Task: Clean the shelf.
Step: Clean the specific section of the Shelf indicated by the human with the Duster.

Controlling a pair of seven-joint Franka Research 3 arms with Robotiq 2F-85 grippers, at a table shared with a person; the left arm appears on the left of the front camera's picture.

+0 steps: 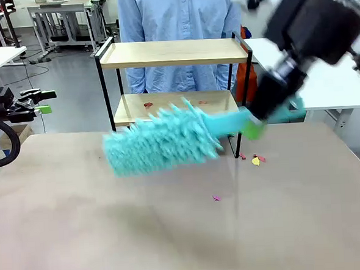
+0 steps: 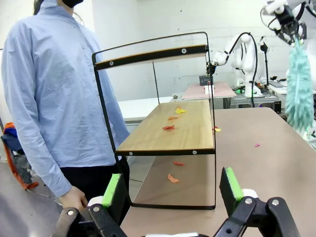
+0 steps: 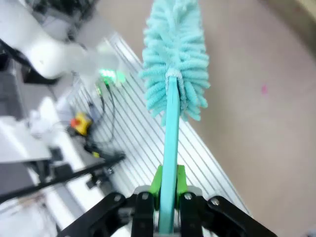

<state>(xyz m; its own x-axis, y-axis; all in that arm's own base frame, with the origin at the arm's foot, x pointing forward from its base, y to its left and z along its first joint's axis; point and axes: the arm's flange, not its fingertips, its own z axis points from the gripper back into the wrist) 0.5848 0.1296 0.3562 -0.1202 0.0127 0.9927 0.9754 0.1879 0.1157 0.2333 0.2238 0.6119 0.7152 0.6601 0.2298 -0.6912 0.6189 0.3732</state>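
Shelf (image 1: pixel 174 53) not clean yet by the look of it: coloured scraps (image 1: pixel 148 104) lie on its lower board and loose bits (image 1: pixel 255 160) sit on the table (image 1: pixel 82 226) by its front right leg, so most of the sweeping seems left. Right gripper (image 1: pixel 253 127) is clamped tight on the handle of a teal duster (image 1: pixel 162 141), well out in front of the shelf, fluffy head clear of the lower board. Left gripper (image 1: pixel 40 102) is spread wide with nothing in it, well off the shelf's left side, fingers aimed at it.

Teal duster (image 1: pixel 162 142), wood/blk shelf (image 1: pixel 175 52), red+yel scraps (image 1: pixel 257 159), lt-blue shirt (image 1: pixel 179 25).
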